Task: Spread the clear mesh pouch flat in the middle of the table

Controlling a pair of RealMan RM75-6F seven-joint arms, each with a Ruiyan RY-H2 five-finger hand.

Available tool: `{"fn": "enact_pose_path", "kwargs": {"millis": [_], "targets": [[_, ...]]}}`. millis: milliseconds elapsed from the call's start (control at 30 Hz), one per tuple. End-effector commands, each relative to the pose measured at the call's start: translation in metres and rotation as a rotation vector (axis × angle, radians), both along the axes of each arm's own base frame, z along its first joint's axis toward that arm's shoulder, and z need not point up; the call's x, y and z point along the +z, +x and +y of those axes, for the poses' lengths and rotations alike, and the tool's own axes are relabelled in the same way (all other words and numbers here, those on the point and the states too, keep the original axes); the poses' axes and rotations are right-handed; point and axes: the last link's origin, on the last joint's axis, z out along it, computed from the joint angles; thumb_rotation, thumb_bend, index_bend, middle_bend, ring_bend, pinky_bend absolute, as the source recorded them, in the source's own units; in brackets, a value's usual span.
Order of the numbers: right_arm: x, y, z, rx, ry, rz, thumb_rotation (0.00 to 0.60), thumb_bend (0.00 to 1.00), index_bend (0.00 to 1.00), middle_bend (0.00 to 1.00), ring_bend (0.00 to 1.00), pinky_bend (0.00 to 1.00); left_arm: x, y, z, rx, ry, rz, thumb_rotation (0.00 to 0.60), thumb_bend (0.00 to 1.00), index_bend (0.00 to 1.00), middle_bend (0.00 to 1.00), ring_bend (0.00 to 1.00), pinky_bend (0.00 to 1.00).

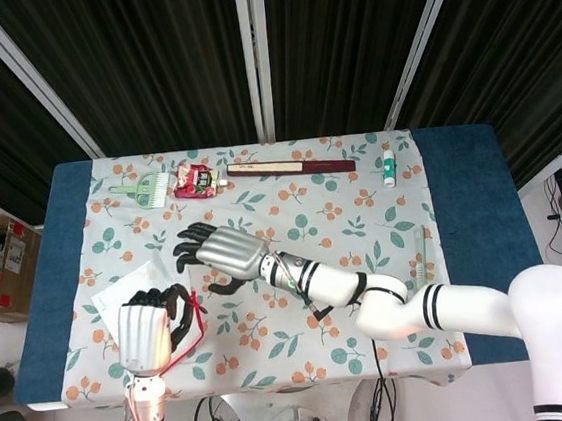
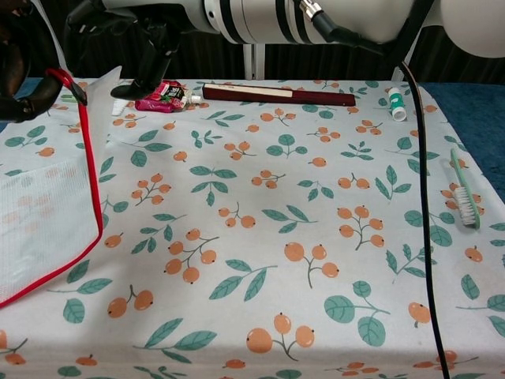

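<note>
Judging from the layout, the task is barely begun: the clear mesh pouch (image 2: 43, 217) lies at the near-left tabletop (image 1: 362, 217) edge, not the middle. Its red-trimmed corner is pinched and lifted by the left robot hand (image 1: 152, 325). Farther in, the right robot hand (image 1: 220, 255) hovers just beside it, fingers spread, holding nothing.

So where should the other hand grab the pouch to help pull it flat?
Probably the red-trimmed edge of the pouch near its raised corner, which the left hand pinches. The right hand is open just beyond it, so it could come from the table's middle. That edge stands clear of the cloth; the rest lies flat, harder to pinch.
</note>
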Motion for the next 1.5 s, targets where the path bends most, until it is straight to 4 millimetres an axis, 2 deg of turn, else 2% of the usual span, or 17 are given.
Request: {"fn": "enact_pose_path", "kwargs": {"millis": [33, 900, 1000, 1167, 1233, 1367, 1500], "targets": [[-0.005, -0.001, 0.002, 0.005, 0.017, 0.012, 0.6, 0.31, 0.32, 0.16, 0.0, 0.0, 0.001, -0.001, 0.0, 0.002, 0.0, -0.002, 0.6, 0.42, 0.76, 0.78, 0.72, 0.74], [-0.025, 0.006, 0.001, -0.04, 0.092, -0.035, 0.6, 0.32, 0.52, 0.25, 0.01, 0.02, 0.005, -0.007, -0.001, 0.028, 0.005, -0.037, 0.6, 0.42, 0.76, 0.77, 0.72, 0.74], [-0.028, 0.008, 0.001, -0.051, 0.103, -0.051, 0.6, 0.32, 0.6, 0.27, 0.03, 0.03, 0.005, -0.007, -0.001, 0.029, 0.007, -0.043, 0.6, 0.42, 0.76, 0.77, 0.72, 0.74], [-0.031, 0.013, -0.001, -0.092, 0.11, -0.111, 0.6, 0.33, 0.83, 0.36, 0.09, 0.08, 0.006, -0.01, -0.001, 0.039, 0.011, -0.06, 0.6, 0.42, 0.76, 0.77, 0.72, 0.74], [-0.031, 0.015, -0.003, -0.113, 0.114, -0.141, 0.6, 0.34, 0.89, 0.39, 0.12, 0.09, 0.006, -0.011, -0.001, 0.045, 0.013, -0.065, 0.6, 0.42, 0.76, 0.77, 0.72, 0.74], [-0.027, 0.017, -0.007, -0.144, 0.112, -0.183, 0.6, 0.37, 0.98, 0.43, 0.15, 0.1, 0.005, -0.015, 0.0, 0.059, 0.008, -0.076, 0.6, 0.42, 0.76, 0.77, 0.72, 0.74], [-0.021, 0.016, -0.01, -0.157, 0.1, -0.195, 0.6, 0.38, 1.0, 0.44, 0.15, 0.1, 0.003, -0.019, 0.001, 0.074, -0.001, -0.083, 0.6, 0.42, 0.76, 0.77, 0.72, 0.74]]}}
